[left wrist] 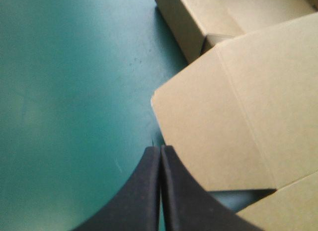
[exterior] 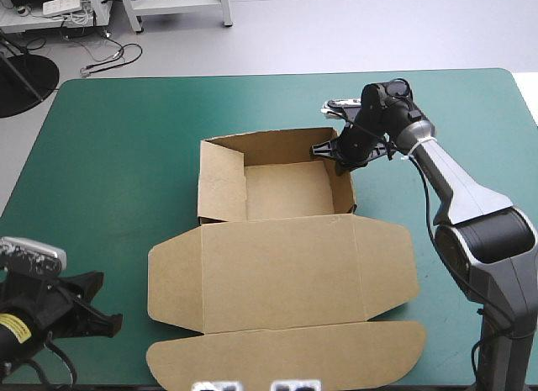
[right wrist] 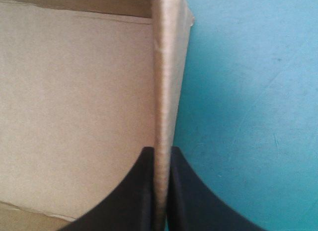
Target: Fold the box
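Note:
The brown box (exterior: 277, 240) lies mid-table as an open tray with raised walls at the far side and its lid (exterior: 286, 273) flat toward the near edge. My right gripper (exterior: 336, 153) is at the tray's far right corner, shut on the right wall (right wrist: 164, 92), which stands upright between its black fingers (right wrist: 144, 191). My left gripper (exterior: 101, 311) is well above the near left of the table, shut with nothing in it. In the left wrist view the left gripper (left wrist: 160, 156) points at the lid's rounded left flap (left wrist: 208, 126), just short of its edge.
Bare teal-green cover (exterior: 109, 155) stretches left of the box and beyond it to the far edge. The lid's long front flap (exterior: 286, 357) reaches close to the near table edge.

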